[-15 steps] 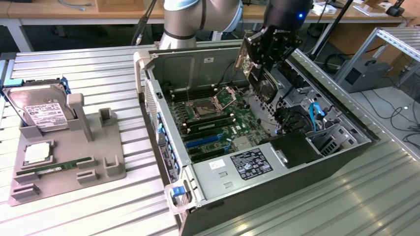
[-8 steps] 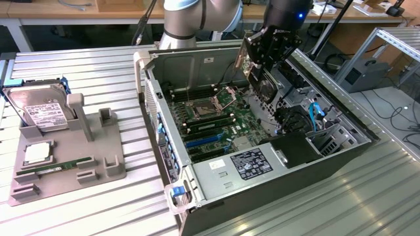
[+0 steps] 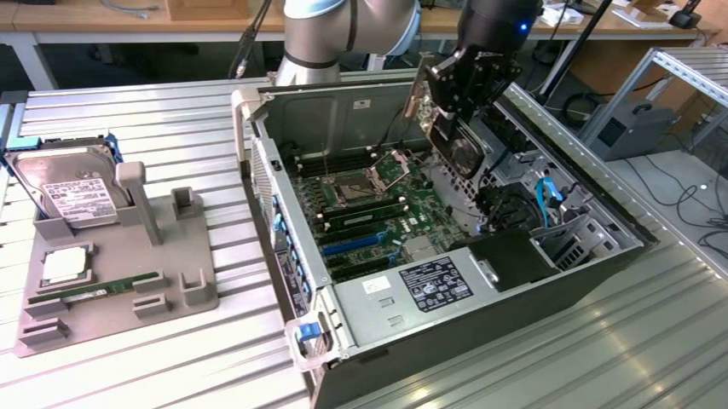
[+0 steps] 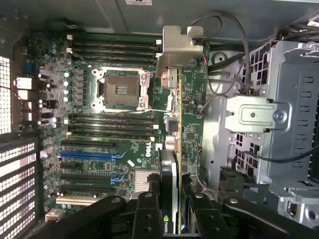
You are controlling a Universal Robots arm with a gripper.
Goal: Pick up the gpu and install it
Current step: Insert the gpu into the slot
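Observation:
My gripper (image 3: 465, 102) is shut on the gpu (image 3: 459, 152), which hangs edge-down over the open computer case (image 3: 592, 256). The card's black round fan faces outward, and its silver end bracket (image 3: 414, 92) sticks up beside the fingers. In the wrist view the gpu (image 4: 172, 164) appears edge-on between my black fingers (image 4: 147, 214), its silver bracket (image 4: 178, 47) at the far end. It hovers above the green motherboard (image 4: 99, 129), apart from the slots, off to the side of the blue slot (image 4: 92, 155).
A grey holder tray (image 3: 170, 298) at the exterior view's left carries a hard drive (image 3: 74, 194), a memory stick (image 3: 97, 290) and a processor chip (image 3: 65, 264). Inside the case are the empty processor socket (image 3: 358, 181), cables and a metal drive cage (image 4: 279, 114).

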